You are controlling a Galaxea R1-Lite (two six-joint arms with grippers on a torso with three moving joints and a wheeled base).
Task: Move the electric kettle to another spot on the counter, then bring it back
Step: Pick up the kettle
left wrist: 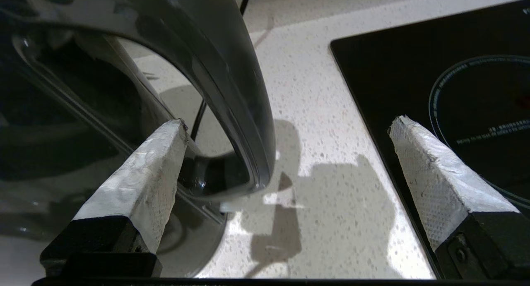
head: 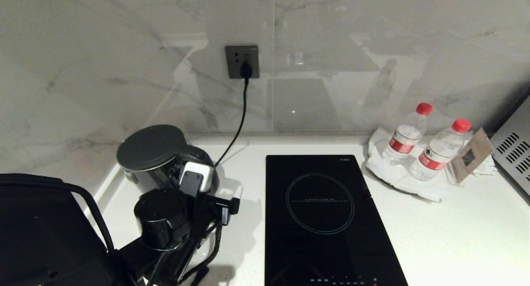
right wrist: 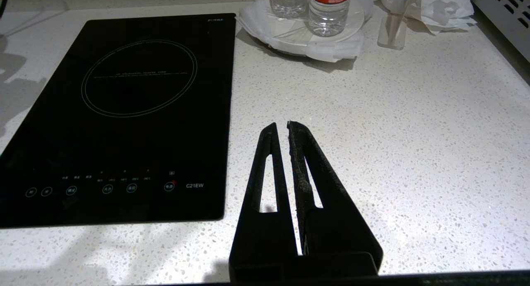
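Observation:
The electric kettle (head: 151, 153), dark with a flat round lid, stands in the back left corner of the white speckled counter (head: 455, 236). My left gripper (head: 215, 183) is at its handle side, open wide. In the left wrist view the black loop handle (left wrist: 236, 79) lies between the white-taped fingers (left wrist: 143, 186), close to one finger and far from the other, with nothing squeezed. Under the kettle shows its round base (left wrist: 190, 240). My right gripper (right wrist: 281, 123) hangs shut and empty over bare counter (right wrist: 414, 153), out of the head view.
A black induction hob (head: 327, 219) lies in the counter right of the kettle. Two red-capped water bottles (head: 408, 133) stand on a white plate at the back right, beside a card stand (head: 470, 155) and a metal appliance (head: 513, 149). A cord (head: 238, 124) runs up to the wall socket (head: 242, 62).

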